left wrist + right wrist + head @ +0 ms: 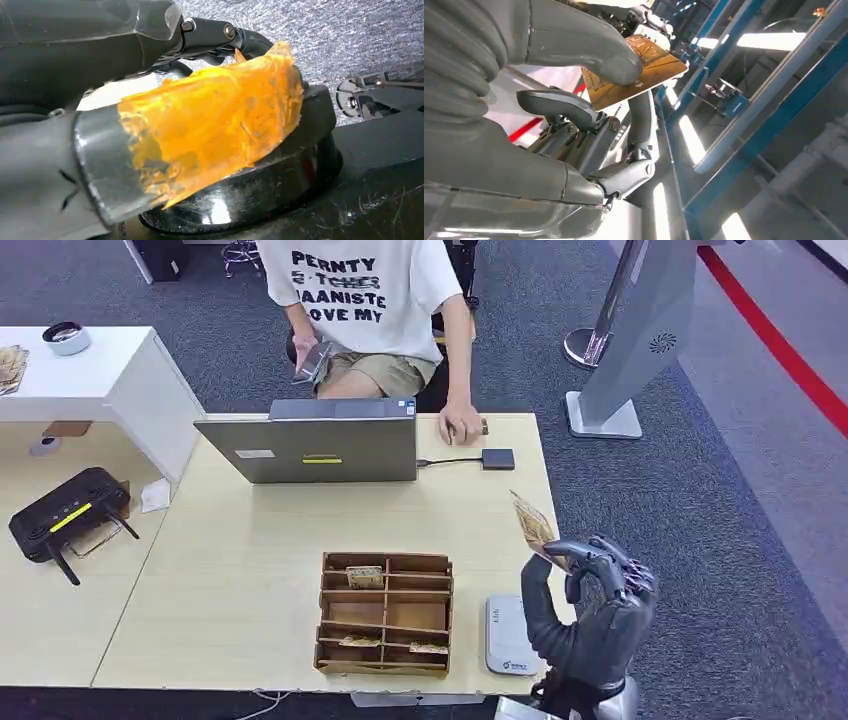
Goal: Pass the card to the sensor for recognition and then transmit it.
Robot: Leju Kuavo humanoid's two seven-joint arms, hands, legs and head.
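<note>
While its fingers are curling inward at the near right corner of the pale wooden table (250, 570), the robot's dark right hand (590, 590) is pinching a thin tan patterned card (533, 525) between its thick grey thumb (594, 50) and a darker finger, so that the card is sticking up and away from the hand, tilted, above the table's edge. Just to the hand's left, a flat grey rectangular sensor pad (509, 634) is lying on the table, apart from the card. Further to the hand's left, a brown wooden compartment tray (386, 613) is holding several similar cards. Well beyond the hand, a person in a white printed shirt (365, 285) is sitting behind a grey laptop (315, 445). Whether the left hand (60, 165) is clenched or released, I cannot tell; orange film is covering part of it.
</note>
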